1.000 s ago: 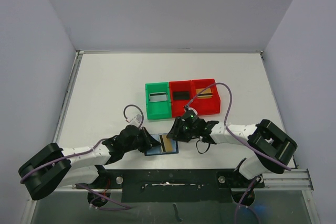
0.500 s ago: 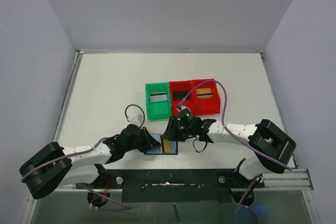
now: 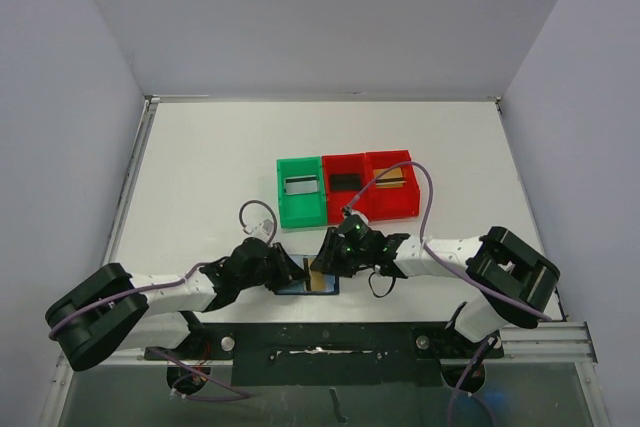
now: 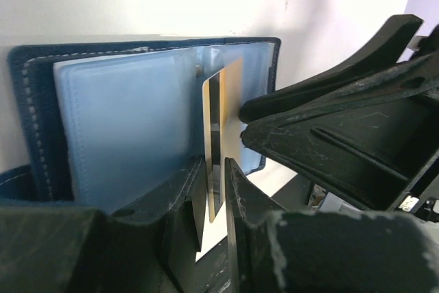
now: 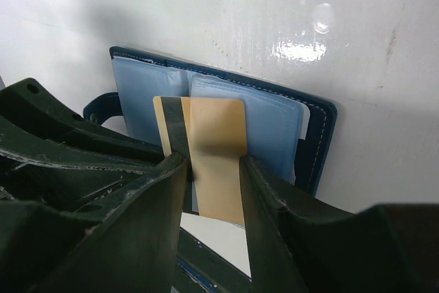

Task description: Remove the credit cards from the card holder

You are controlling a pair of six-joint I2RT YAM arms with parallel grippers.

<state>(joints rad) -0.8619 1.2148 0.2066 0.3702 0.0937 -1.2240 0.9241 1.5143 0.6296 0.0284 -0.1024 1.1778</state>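
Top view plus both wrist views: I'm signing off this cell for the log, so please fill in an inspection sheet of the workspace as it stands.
Surface: white table.
Job's things: card holder lies open near the arms; striped tan card stands tilted up from its pockets; grey card in the green bin, black card and gold card in the red bins.
Clutter: nothing seen.
Grippers: left gripper and right gripper both straddle the striped tan card; grip unclear.
Cables: purple cables loop off both arms; one arcs across a red bin.
Surroundings: grey walls; black rail at the near edge.
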